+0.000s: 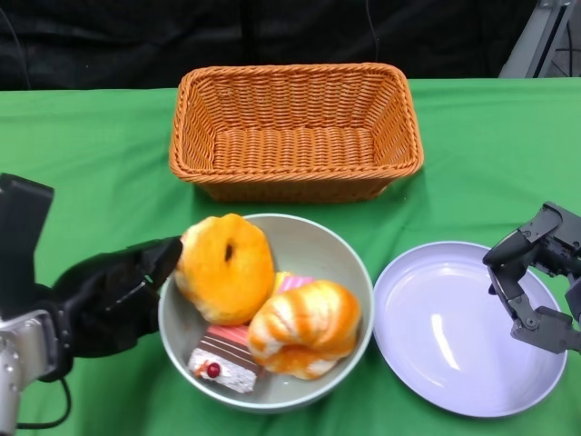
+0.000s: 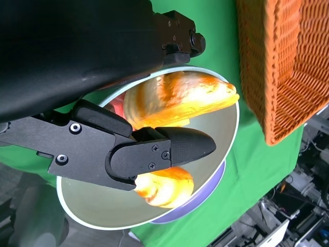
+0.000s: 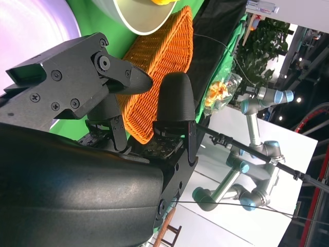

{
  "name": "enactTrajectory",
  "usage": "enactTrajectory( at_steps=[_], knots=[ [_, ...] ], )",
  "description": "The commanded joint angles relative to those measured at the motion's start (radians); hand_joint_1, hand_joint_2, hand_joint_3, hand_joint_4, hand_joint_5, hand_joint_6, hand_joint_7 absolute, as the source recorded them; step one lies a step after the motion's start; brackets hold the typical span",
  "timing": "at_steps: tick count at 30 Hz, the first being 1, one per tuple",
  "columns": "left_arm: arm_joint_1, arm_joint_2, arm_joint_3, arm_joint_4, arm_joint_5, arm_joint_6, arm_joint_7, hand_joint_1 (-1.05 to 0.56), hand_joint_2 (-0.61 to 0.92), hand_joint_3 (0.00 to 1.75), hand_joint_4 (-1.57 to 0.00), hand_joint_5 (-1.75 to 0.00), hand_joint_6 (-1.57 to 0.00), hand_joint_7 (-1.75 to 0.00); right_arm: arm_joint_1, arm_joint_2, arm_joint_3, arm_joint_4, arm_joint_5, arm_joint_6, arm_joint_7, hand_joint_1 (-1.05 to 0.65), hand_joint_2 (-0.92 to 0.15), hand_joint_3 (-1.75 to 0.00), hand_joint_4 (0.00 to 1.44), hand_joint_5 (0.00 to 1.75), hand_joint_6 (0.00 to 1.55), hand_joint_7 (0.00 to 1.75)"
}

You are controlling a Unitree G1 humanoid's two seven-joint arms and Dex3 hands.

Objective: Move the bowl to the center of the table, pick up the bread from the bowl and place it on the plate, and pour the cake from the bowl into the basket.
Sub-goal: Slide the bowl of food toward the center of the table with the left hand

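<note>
The head view shows the grey bowl at the table's near middle, with the wicker basket at its 12 o'clock and the lavender plate just beside it at 3 o'clock. Inside sit a round orange bread, a striped bread and a cake slice. The head view shows the left robot hand with fingers over the bowl's rim, spread wide at 9 o'clock. The right robot hand hangs above the plate's 3 o'clock edge, fingers nearly closed, holding nothing.
</note>
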Motion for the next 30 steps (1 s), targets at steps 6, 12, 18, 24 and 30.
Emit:
enactTrajectory(
  at_steps=[6,12,18,24,30],
  knots=[
    [0.027,-0.056,-0.002,-0.064,-0.009,0.005,0.062,-0.67,0.92,0.55,-0.01,0.00,-0.04,-0.01,-0.002,-0.026,-0.007,0.017,-0.001,0.000,0.000,-0.10,-0.57,-0.91,0.70,1.58,0.67,1.33],
    [0.069,-0.045,-0.038,-0.106,0.097,-0.180,0.112,-0.66,0.92,0.54,-0.05,-0.03,-0.07,-0.02,-0.008,-0.023,-0.004,0.030,0.004,-0.007,-0.002,-0.08,-0.58,-0.90,0.69,1.56,0.66,1.32],
    [0.101,-0.037,-0.074,-0.069,0.294,-0.509,0.234,-0.56,0.92,0.30,-0.30,-0.10,-0.31,-0.07,-0.016,-0.029,0.001,0.050,0.001,-0.032,0.006,-0.06,-0.58,-0.91,0.70,1.54,0.67,1.30],
    [0.094,-0.010,-0.054,-0.022,0.368,-0.622,0.292,-0.50,0.92,0.20,-0.57,-0.18,-0.52,-0.09,-0.018,-0.031,0.003,0.055,0.014,-0.043,0.020,-0.03,-0.57,-0.95,0.71,1.51,0.67,1.26],
    [0.086,-0.016,0.022,0.056,0.323,-0.778,0.291,-0.34,0.92,0.19,-0.74,-0.21,-0.73,-0.12,-0.009,-0.033,0.007,0.030,0.021,-0.011,0.034,0.00,-0.53,-1.03,0.72,1.44,0.70,1.17]
  ],
)
